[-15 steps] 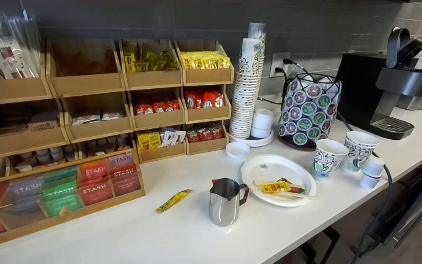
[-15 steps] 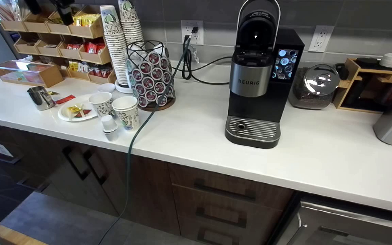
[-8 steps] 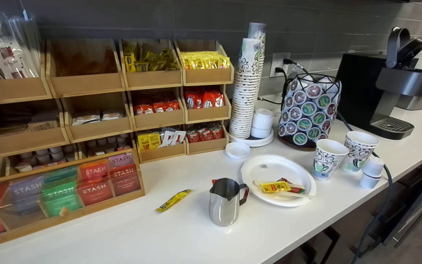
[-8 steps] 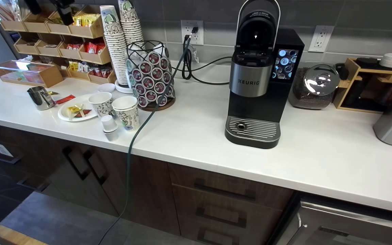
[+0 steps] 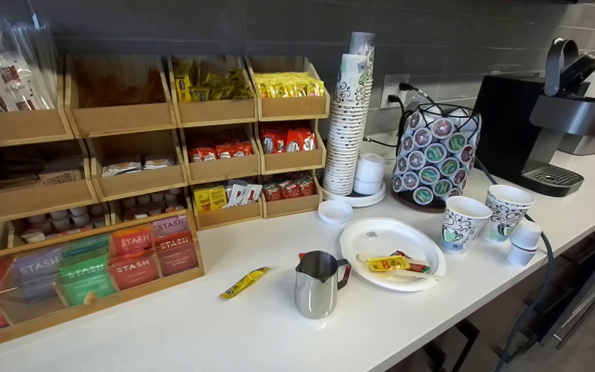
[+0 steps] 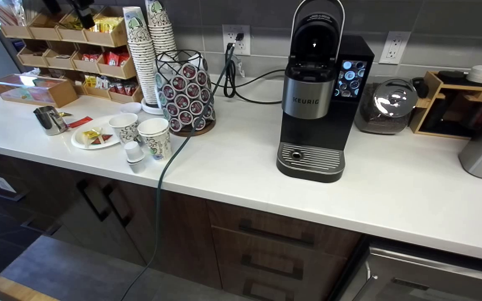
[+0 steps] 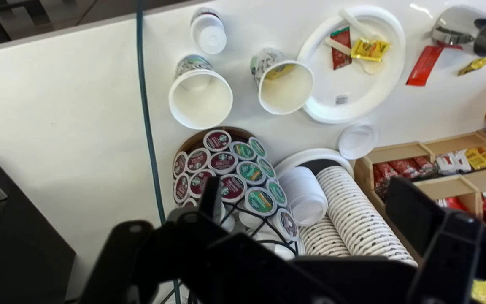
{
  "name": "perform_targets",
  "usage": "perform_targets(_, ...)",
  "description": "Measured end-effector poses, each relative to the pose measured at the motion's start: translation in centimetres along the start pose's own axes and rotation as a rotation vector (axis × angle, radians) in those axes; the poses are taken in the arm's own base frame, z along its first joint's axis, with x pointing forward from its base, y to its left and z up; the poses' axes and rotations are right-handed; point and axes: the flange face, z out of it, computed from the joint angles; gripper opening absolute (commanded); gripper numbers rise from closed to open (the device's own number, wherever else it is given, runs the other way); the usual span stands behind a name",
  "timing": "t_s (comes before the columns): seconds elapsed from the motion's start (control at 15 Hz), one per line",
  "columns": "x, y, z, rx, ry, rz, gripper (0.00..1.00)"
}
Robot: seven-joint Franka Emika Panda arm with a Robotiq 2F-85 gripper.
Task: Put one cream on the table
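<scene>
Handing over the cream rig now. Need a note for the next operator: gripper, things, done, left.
Gripper: open, nothing in it.
Small white cups, likely the creams: bottom row of the wooden rack, behind the tea box.
Table: the long white countertop.
Done: no cream in the grip yet. Two stacked white cups stand near the table's front edge; can't tell what they are.
Left: pick one cream, set it on the table, release.
</scene>
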Motion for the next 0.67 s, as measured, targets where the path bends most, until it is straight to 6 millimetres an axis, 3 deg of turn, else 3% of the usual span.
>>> perform_targets(0.4, 4.2, -6.7, 8.0, -0.070, 0.041, 0.220, 1.00)
perform_targets(0.53, 4.8, -7.7, 10.5, -0.108, 0.030, 0.240, 1.00)
perform_targets(0.67, 5.0, -7.3, 12.4, -0.088, -0.009, 0.214, 1.00)
